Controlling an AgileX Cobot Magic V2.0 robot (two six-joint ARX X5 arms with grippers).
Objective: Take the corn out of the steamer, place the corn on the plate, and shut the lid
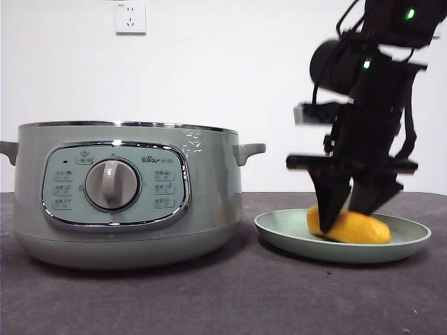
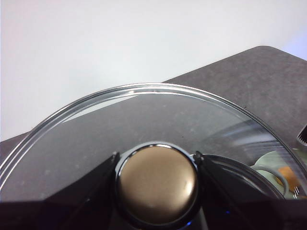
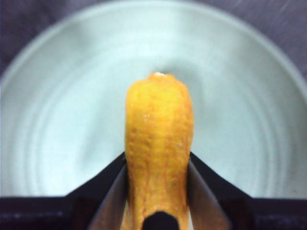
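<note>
Now right pincer (image 1: 356, 202) clamps corn (image 1: 353, 227) on plate (image 1: 279, 227); left pincer (image 2: 157, 178) grips lid (image 2: 144, 115) knob; steamer (image 1: 126, 192) reads "Bear".

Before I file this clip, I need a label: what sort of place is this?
Probably an indoor kitchen-style test bench: a steamer and a plate sit on a dark tabletop, with a wall socket behind.

Low front view; two close wrist views

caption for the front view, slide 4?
Right gripper sets corn on plate beside open steamer.
</note>
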